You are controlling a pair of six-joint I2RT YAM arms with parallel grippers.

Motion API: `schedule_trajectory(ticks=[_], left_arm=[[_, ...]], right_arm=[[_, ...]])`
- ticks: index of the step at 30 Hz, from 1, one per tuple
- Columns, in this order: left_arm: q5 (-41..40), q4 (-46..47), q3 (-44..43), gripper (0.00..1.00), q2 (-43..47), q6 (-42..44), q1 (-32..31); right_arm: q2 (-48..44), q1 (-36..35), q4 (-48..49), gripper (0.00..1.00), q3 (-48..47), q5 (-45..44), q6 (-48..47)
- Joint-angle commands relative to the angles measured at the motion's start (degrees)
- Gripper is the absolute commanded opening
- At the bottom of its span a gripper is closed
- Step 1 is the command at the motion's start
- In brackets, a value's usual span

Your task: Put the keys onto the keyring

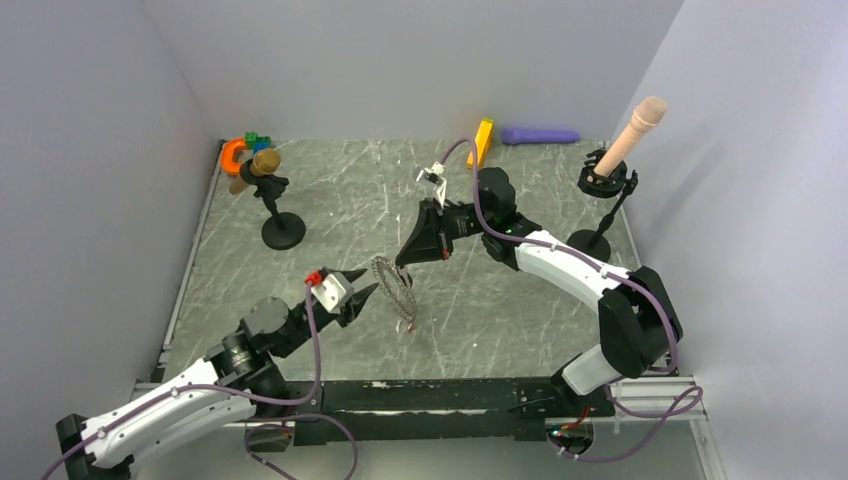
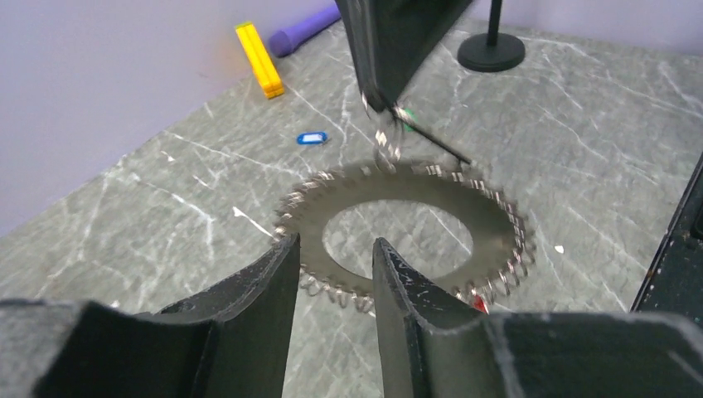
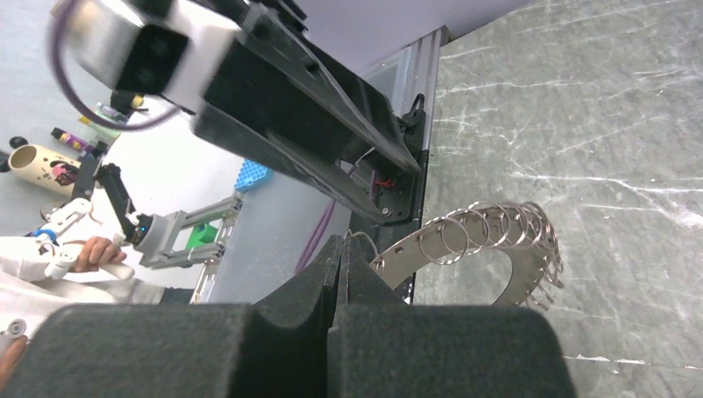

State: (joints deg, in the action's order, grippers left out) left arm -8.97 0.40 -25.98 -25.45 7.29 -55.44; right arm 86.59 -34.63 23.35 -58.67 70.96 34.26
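The right gripper [image 1: 403, 264] is closed on the top of the keyring [image 1: 394, 288], which hangs upright over the table [image 1: 520, 320]. The left gripper [image 2: 332, 246] stands half open beside its rim, holding nothing.

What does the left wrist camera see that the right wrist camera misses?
Only the left wrist view: a blue key lying on the table, a yellow block, a purple cylinder and the open left tool. Only the right wrist view: a person's hand beyond the table's edge. Both: the keyring, with small rings around its rim, and the shut right tool pinching it.
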Motion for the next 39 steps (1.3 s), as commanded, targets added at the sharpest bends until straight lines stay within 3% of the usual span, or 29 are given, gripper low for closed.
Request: schedule_trajectory(ticks=[1, 5, 14, 23, 39], left_arm=[[4.6, 22.0, 9.2, 0.43, 2.4, 1.9, 1.0], [8.4, 29.7, 11.7, 0.39, 0.1, 2.7, 2.6], [14.2, 36.8, 12.1, 0.31, -4.4, 0.0, 5.4], [19.0, 37.7, 12.3, 0.27, -6.2, -2.4, 6.8], [20.6, 41.3, 14.3, 0.28, -7.9, -4.8, 8.9]], right_arm=[[-0.4, 0.2, 6.3, 0.00, -0.1, 1.9, 2.5], [-0.1, 0.1, 7.0, 0.00, -0.2, 2.2, 2.9], [0.6, 0.1, 7.8, 0.00, 0.0, 2.7, 3.6], [0.5, 0.1, 8.2, 0.00, 0.0, 2.8, 3.7], [0.4, 0.1, 8.9, 0.00, 0.1, 2.9, 4.4]])
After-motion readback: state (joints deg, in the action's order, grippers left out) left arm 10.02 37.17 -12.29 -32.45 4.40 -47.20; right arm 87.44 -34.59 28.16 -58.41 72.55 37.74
